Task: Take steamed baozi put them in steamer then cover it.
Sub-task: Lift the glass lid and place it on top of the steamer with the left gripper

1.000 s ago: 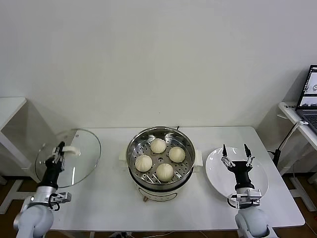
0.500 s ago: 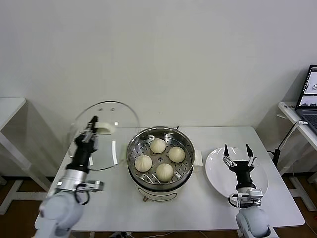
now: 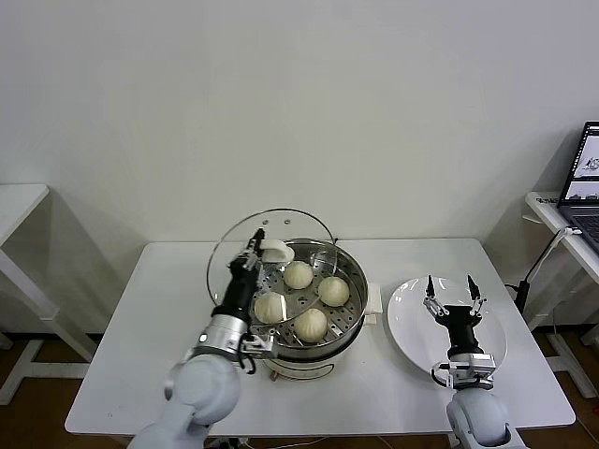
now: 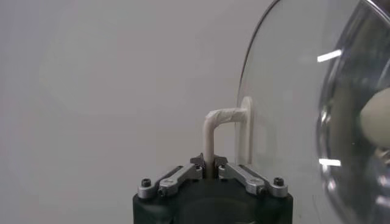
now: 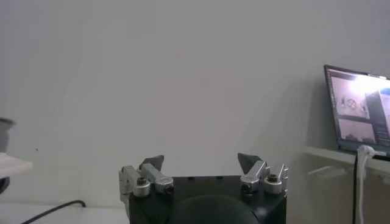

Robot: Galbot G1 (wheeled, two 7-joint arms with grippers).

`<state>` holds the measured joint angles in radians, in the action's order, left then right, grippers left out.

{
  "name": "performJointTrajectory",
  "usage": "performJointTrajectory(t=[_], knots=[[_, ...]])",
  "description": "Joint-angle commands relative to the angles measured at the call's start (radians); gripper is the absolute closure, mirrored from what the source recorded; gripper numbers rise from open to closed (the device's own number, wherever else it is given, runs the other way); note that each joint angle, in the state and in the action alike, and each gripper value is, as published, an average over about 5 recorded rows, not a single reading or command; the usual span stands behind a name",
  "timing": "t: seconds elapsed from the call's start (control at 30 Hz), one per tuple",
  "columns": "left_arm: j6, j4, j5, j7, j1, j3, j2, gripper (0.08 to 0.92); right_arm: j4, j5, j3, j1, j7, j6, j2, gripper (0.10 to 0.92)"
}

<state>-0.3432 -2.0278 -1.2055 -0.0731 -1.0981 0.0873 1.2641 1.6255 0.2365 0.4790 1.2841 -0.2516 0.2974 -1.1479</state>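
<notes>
The shiny steel steamer stands at the table's middle with several cream-white baozi on its perforated tray. My left gripper is shut on the cream handle of the glass cover, which hangs nearly level over the steamer's left rim. In the left wrist view the cover appears beside the handle and a baozi shows through the glass. My right gripper stands open and empty above the white plate, fingers pointing level toward the wall; in the right wrist view the gripper is wide apart.
The white plate lies at the right of the table. A laptop sits on a side desk at far right, with a cable hanging near the table's right end. Another white table edge shows at far left.
My left arm has carried the cover from the table's left edge rightward until it hangs over the steamer's left rim. The right gripper has stayed over the plate.
</notes>
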Motion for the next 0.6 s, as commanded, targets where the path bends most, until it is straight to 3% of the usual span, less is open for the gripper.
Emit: performJointTrajectory(t=[0.03, 0.6], knots=[[-0.074, 0.061, -0.093, -0.061, 0.059, -0.146, 0.038, 0.804, -0.013, -0.004, 0.002, 0.000, -0.001, -0.010, -0.003, 0.203], [-0.085, 0.105, -0.143, -0.088, 0.059, -0.171, 0.057, 0.804, -0.035, -0.019, 0.001, -0.004, 0.001, -0.004, -0.010, 0.203]])
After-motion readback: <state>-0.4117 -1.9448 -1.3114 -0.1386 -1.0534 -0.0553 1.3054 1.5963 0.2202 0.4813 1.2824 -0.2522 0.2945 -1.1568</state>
